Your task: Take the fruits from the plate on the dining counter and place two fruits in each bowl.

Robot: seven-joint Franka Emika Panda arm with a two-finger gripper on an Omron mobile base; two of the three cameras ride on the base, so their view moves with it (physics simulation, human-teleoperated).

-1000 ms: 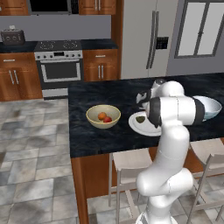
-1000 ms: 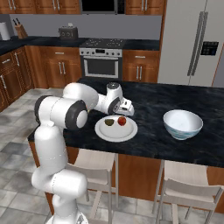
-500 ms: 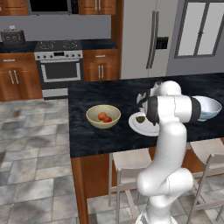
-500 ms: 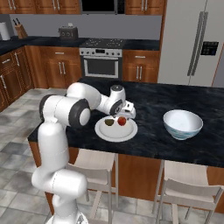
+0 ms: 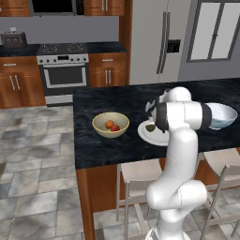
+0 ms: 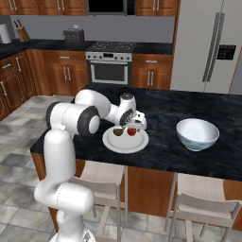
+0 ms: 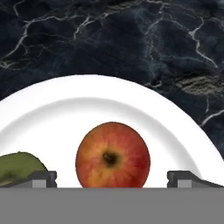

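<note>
Red-skinned, smooth and round: apple (image 7: 113,155) resting on white plate (image 7: 65,109), centred between the two spread finger tips of the claw (image 7: 111,179). Claw released, nothing gripped, poised low over the plate on the black stone bench (image 6: 189,156). Dark green fruit (image 7: 19,166) lying just beside the apple, close to one finger tip.

Handling judgement:
- Apple likely light, firm and rigid; glossy curved skin liable to slip or roll under an off-centre pinch.
- Best taken across the widest part, fingers level on opposite sides.
- Risk of nudging the green fruit when closing.

Task state, as judged:
- Tan-yellow bowl (image 5: 110,124) already holding an orange fruit (image 5: 108,124) and a red fruit (image 5: 115,127).
- White bowl (image 6: 197,134) apparently without fruit, standing well apart from the plate along the bench.
- Two fruits left on the plate, both probably destined for the white bowl.

Clearance:
- Open stone surface between plate and white bowl.
- Plate near the front edge of the bench, above the stools (image 6: 201,212).
- Lift clear of the bowl rim before lowering.
</note>
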